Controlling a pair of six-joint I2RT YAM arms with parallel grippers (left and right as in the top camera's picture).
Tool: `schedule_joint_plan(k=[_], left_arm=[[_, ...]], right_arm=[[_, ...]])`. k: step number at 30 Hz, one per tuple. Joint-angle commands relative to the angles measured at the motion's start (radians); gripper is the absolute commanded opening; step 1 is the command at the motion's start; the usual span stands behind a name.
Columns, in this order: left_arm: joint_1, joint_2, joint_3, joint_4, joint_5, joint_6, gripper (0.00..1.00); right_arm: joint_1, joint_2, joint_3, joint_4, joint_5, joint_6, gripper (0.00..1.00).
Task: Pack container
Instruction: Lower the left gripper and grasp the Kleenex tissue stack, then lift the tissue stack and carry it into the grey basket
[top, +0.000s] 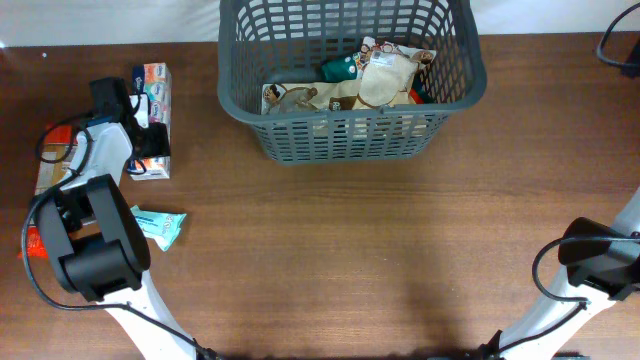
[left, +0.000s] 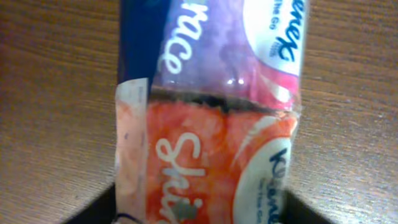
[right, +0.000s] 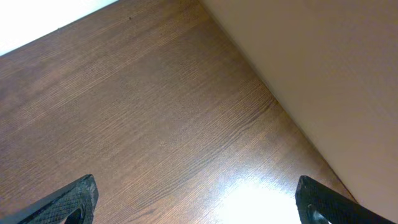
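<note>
Wide bare run of brown wooden table (top: 380, 250) across centre and front, from one arm base to the other; free passage there at any height. Blocked at back centre by large dark grey lattice-sided plastic basket (top: 350, 135), walled on every side; entry from above only. Inside, near part of floor taken up by heaped food packets (top: 385, 75); back part open.

Crowded at left edge: multicoloured tissue multipack (top: 152, 85), teal wrapped packet (top: 160, 228) nearer front, orange-and-white packet (top: 48, 180) partly under left arm (top: 95, 235).

Between left gripper (left: 199, 211) fingers, filled by multipack, no side gap seen. Between right gripper (right: 199, 208) fingers, spread wide, bare wood only. Black cable (top: 620, 45) at far right corner.
</note>
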Motion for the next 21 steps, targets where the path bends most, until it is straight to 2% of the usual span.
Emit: schedule_joint_plan(k=[1,5,6,14,21], left_arm=[[-0.001,0.001,0.018,-0.001,-0.006,0.011,0.31],[-0.001,0.001,0.018,0.0,-0.006,0.011,0.05],[-0.001,0.001,0.018,0.0,-0.006,0.01,0.02],[-0.001,0.0,0.036,0.002,-0.007,0.007,0.02],[-0.018,-0.031,0.237,-0.08,-0.006,0.008,0.02]], right_arm=[[-0.003,-0.011,0.002,0.003,0.002,0.008,0.99],[-0.003,-0.011,0.002,0.003,0.002,0.008,0.99],[-0.003,-0.011,0.002,0.003,0.002,0.008,0.99],[-0.003,-0.011,0.002,0.003,0.002,0.008,0.99],[-0.003,-0.011,0.002,0.003,0.002,0.008,0.99]])
